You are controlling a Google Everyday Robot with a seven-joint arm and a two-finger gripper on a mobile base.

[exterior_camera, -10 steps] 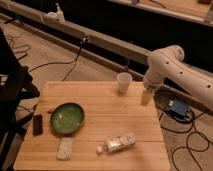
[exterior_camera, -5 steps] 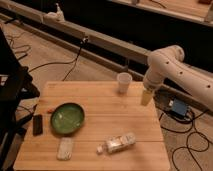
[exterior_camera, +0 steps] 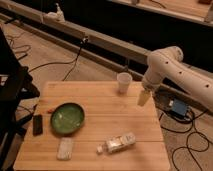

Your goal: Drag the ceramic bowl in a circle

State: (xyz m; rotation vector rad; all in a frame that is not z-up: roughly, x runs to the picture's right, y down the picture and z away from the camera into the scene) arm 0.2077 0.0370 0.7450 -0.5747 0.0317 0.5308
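Gripper (exterior_camera: 144,97), jaws pressed together, hangs at the table's (exterior_camera: 102,102) right edge, far from the ceramic bowl (exterior_camera: 67,118)

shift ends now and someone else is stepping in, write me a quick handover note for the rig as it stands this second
Pincer: hangs at the right edge of the table as the camera sees it, just right of the white cup, well away from the bowl and not touching it.
Ceramic bowl: upright on the left part of the table, with a dark flat item to its left, a white flat item in front of it and a bottle lying on its side nearer the middle.
Done: no contact with the bowl yet.
Left: reach across to the bowl, engage it, drag it in a circle.
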